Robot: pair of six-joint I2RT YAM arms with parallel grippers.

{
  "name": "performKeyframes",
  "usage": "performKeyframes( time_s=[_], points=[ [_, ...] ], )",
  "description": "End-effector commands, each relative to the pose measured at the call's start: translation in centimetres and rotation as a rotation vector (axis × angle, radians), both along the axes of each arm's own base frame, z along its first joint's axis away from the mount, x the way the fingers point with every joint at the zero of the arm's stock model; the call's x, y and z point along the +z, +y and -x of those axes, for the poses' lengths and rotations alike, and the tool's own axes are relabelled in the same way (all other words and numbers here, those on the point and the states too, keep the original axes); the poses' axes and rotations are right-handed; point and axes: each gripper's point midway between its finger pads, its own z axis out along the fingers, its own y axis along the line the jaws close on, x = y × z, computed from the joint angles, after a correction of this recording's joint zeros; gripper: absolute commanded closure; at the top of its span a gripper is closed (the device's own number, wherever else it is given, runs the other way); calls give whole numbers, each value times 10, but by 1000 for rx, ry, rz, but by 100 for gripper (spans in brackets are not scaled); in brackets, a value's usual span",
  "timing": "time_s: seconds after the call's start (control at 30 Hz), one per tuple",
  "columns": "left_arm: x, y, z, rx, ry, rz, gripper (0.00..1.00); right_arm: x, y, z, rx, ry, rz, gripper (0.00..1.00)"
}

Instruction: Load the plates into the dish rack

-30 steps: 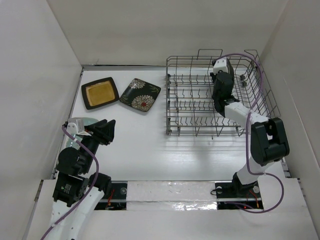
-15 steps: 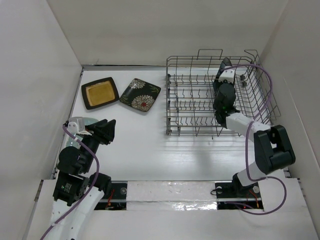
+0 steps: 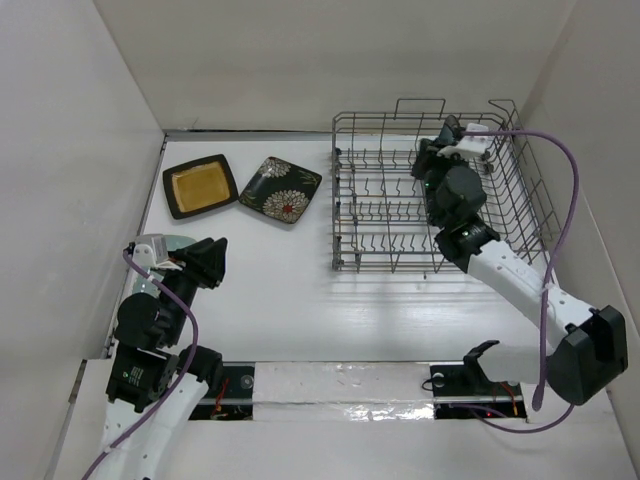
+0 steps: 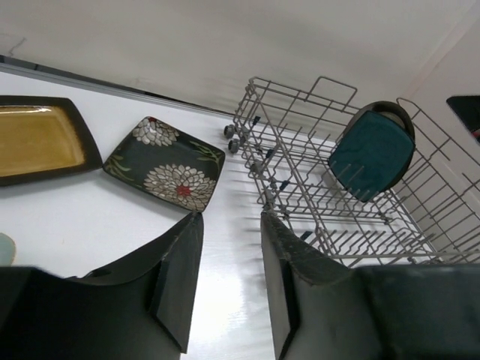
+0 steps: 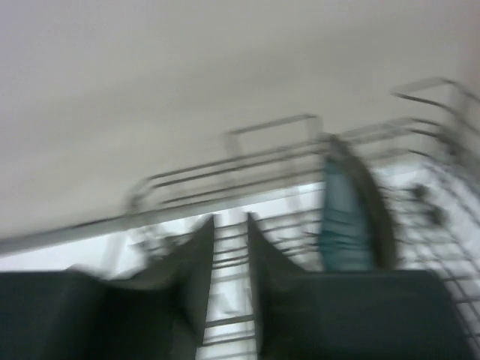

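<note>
The grey wire dish rack (image 3: 380, 215) stands at the back right. A teal plate (image 4: 371, 159) stands upright on edge between its tines; it also shows in the right wrist view (image 5: 345, 217), just right of my fingers. My right gripper (image 3: 428, 157) hovers over the rack, jaws slightly apart and empty (image 5: 229, 219). The mustard-centred black plate (image 3: 200, 185) and the flowered black plate (image 3: 281, 189) lie flat at the back left. My left gripper (image 3: 213, 262) is open and empty (image 4: 231, 217), high over the table. The round pale green plate (image 3: 158, 243) lies partly under the left wrist.
White walls close in the table on the left, back and right. The rack's tall wire handles (image 3: 420, 105) rise at its far side. Small wheels (image 4: 234, 133) sit on the rack's left corner. Bare white table (image 3: 300, 290) lies between the arms and the plates.
My right arm has swung its elbow out to the right and down, and its gripper has drawn back a little from the teal plate. My left arm has not moved.
</note>
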Motion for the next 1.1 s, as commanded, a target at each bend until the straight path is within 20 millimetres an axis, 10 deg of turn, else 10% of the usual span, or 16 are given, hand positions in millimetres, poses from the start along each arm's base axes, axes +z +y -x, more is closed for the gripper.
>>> performKeyframes(
  time_s=[0.0,0.13,0.17,0.4,0.63,0.87,1.07],
  points=[
    [13,8,1,36,-53,15,67,32,104,30,379,18,-143,88],
    [17,18,1,91,-66,22,95,3,236,69,744,164,-159,100],
    [18,20,2,102,-70,25,98,-30,272,74,823,249,-153,100],
    [33,42,13,199,-131,71,100,-121,424,125,1114,502,-179,93],
    [35,50,16,235,-143,84,84,-185,507,138,1210,668,-210,51],
    [34,50,15,236,-139,86,76,-243,545,117,1192,810,-336,37],
    [33,50,13,241,-131,90,75,-244,572,109,1267,857,-478,37]
  ],
)
